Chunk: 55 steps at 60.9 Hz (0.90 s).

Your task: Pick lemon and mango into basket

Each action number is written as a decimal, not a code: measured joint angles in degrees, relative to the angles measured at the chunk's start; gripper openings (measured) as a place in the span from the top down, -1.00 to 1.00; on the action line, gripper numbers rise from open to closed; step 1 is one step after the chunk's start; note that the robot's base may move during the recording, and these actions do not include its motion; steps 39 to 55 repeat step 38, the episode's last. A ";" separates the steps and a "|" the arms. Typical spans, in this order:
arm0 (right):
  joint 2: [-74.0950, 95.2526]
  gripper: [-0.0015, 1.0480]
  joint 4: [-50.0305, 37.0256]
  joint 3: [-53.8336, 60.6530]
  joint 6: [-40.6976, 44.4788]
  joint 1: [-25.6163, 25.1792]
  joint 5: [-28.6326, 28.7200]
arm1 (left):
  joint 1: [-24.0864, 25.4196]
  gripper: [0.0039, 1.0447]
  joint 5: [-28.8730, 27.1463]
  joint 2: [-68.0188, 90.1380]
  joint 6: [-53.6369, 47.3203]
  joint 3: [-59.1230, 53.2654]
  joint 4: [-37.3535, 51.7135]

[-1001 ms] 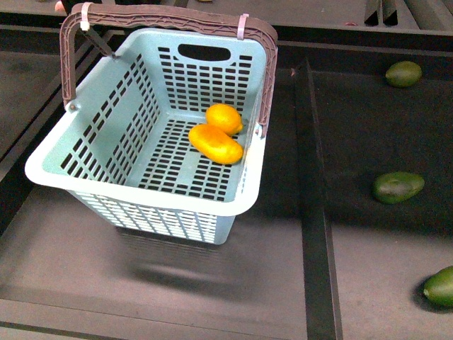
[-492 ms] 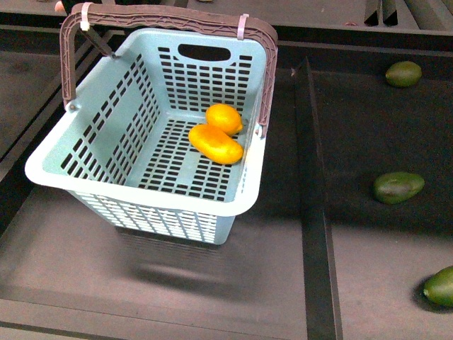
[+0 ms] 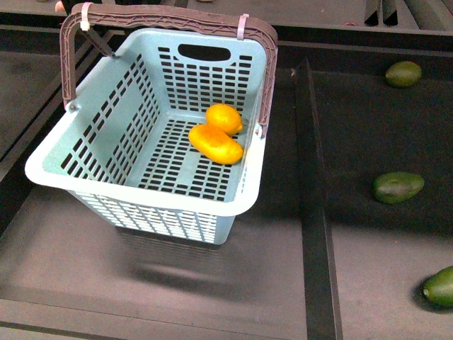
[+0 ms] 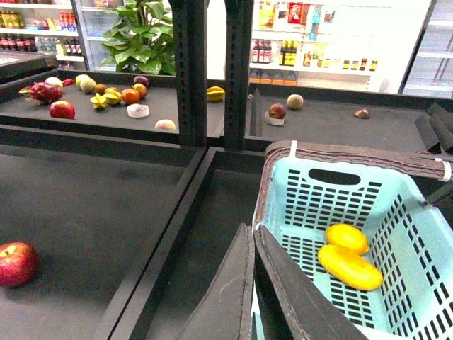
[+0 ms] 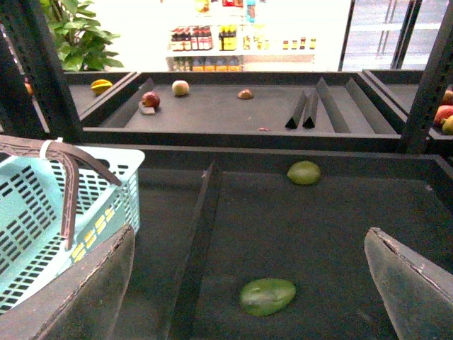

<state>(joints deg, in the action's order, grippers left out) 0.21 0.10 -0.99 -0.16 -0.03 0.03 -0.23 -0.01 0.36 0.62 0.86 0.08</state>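
The light teal basket point(image 3: 64, 159) stands on the dark shelf with its brown handle point(image 3: 170, 15) swung to the back. Inside it lie the lemon point(image 3: 224, 117) and, touching it on the near side, the longer mango point(image 3: 214, 144). Neither arm shows in the front view. In the left wrist view my left gripper point(image 4: 253, 237) is shut with nothing in it, just outside the basket point(image 4: 283, 184); the lemon point(image 4: 347, 238) and mango point(image 4: 350, 267) show beyond it. My right gripper point(image 5: 249, 244) stands open above a green avocado point(image 5: 267, 296), with the basket point(image 5: 106, 166) off to one side.
Green avocados point(image 3: 398, 187) point(image 3: 403, 74) point(image 3: 440, 286) lie in the right-hand bin, behind a black divider point(image 3: 311, 184). A red apple point(image 4: 15, 263) sits in the bin beside the basket. Back shelves hold assorted fruit point(image 4: 106, 95).
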 joint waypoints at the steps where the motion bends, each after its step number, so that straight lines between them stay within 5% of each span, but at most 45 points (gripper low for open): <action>1: -0.02 -0.83 0.00 0.00 0.00 0.00 0.00 | 0.00 0.94 0.00 0.00 0.00 0.00 0.00; 9: -0.02 -0.83 0.00 0.00 0.00 0.00 0.00 | 0.00 0.93 0.00 0.00 0.04 0.00 0.00; 38: -0.02 -0.83 0.00 0.00 0.00 0.00 -0.02 | 0.00 -0.90 -0.02 0.00 -0.02 0.00 0.00; 55: -0.02 -0.83 0.00 0.00 0.00 0.00 -0.02 | 0.00 -0.90 -0.02 0.00 -0.02 0.00 0.00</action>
